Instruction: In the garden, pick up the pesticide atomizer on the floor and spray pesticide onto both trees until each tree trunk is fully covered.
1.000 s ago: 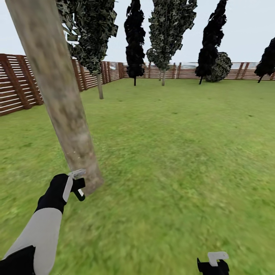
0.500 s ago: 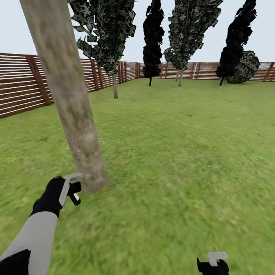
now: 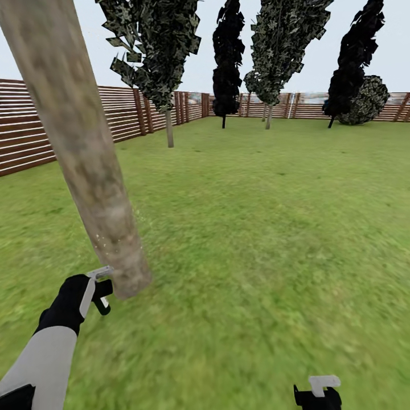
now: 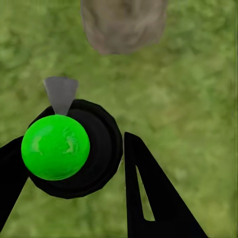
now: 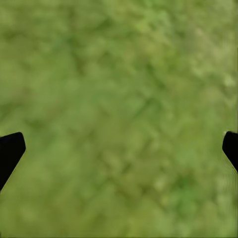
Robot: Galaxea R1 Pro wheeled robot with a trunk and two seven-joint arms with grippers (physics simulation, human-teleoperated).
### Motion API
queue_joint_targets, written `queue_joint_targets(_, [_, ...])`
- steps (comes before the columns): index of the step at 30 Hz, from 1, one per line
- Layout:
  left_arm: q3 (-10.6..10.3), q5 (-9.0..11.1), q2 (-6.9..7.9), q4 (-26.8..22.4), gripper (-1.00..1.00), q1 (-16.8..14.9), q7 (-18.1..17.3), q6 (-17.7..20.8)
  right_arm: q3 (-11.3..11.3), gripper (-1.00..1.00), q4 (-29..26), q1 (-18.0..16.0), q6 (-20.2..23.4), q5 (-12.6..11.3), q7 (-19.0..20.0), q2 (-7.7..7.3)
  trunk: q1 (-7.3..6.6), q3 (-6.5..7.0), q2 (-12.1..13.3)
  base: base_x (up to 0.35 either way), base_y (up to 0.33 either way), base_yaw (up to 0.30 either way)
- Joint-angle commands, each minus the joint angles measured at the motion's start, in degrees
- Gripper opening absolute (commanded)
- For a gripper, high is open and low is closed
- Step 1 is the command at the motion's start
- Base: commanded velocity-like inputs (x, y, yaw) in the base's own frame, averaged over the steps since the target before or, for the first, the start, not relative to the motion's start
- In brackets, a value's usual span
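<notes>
the left hand point(image 3: 101, 291) grasps the pesticide atomizer point(image 4: 69, 148) low beside the near tree trunk point(image 3: 85, 154) at the scene's left; the right hand point(image 5: 119, 144) hangs released over the grass lawn point(image 3: 273, 216)

A green grass lawn point(image 3: 273, 228) is spread across the garden — closed in at its far edges by a brown slatted fence point(image 3: 125, 114). A thick grey-beige tree trunk point(image 3: 85, 165) is rooted in it close by; further trees — some black-leaved point(image 3: 228, 62) — are planted near the fence.
</notes>
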Motion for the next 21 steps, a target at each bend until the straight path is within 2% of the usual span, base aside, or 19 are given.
queue_joint_targets(1, [0.0, -0.2, -0.13, -0.1, -1.00, 0.0, 0.0, 0.3, -0.4, 1.00, 0.1, -0.1, -0.2, 0.6, -0.3, 0.01, 0.02, -0.05, 0.0, 0.092, -0.032, 0.146])
queue_joint_targets(5, [0.0, -0.1, -0.32, -0.1, -1.00, 0.0, 0.0, 0.3, -0.4, 1.00, 0.1, -0.1, -0.2, 0.6, -0.3, 0.02, 0.02, -0.05, 0.0, 0.020, -0.008, 0.248])
queue_joint_targets(8, [0.0, -0.1, -0.34, -0.1, -1.00, 0.0, 0.0, 0.3, -0.4, 1.00, 0.1, -0.1, -0.2, 0.6, -0.3, 0.02, 0.02, -0.05, 0.0, 0.000, -0.205, 0.234])
queue_joint_targets(21, [0.0, -0.3, -0.51, -0.1, -1.00, 0.2, 0.1, 0.1, -0.4, 1.00, 0.1, -0.1, -0.2, 0.6, -0.3, 0.02, 0.02, -0.05, 0.0, 0.016, -0.269, 0.011])
